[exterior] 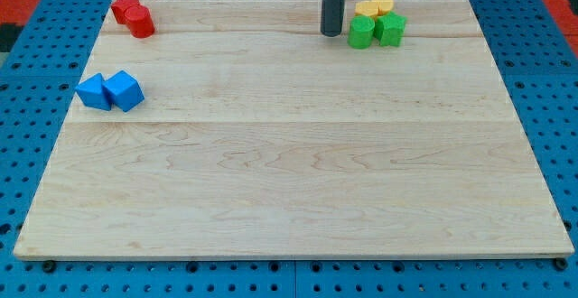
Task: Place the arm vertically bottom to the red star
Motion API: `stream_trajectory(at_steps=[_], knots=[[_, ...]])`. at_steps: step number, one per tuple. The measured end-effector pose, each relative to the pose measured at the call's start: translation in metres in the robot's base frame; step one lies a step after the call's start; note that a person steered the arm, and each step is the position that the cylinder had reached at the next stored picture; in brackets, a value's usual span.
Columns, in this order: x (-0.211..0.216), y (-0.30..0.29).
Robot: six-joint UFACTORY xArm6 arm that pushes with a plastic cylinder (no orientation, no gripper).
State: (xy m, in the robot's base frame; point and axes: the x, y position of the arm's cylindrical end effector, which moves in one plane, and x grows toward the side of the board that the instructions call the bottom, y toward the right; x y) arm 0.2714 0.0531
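The red star (124,7) lies at the board's top left corner, touching a red cylinder (140,22) just below and to its right. My tip (331,32) rests on the board near the view's top, right of centre, far to the right of the red star. It stands just left of a green block (361,32).
Two blue blocks (94,91) (125,90) sit together at the left edge. A second green block (391,29) and two yellow blocks (374,7) cluster at the top right beside my tip. The wooden board (289,172) lies on a blue pegboard.
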Motion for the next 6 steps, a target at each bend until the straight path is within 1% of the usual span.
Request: stream_trajectory(at_steps=[4, 5, 6], knots=[[0.0, -0.011], [0.007, -0.037], [0.023, -0.098]])
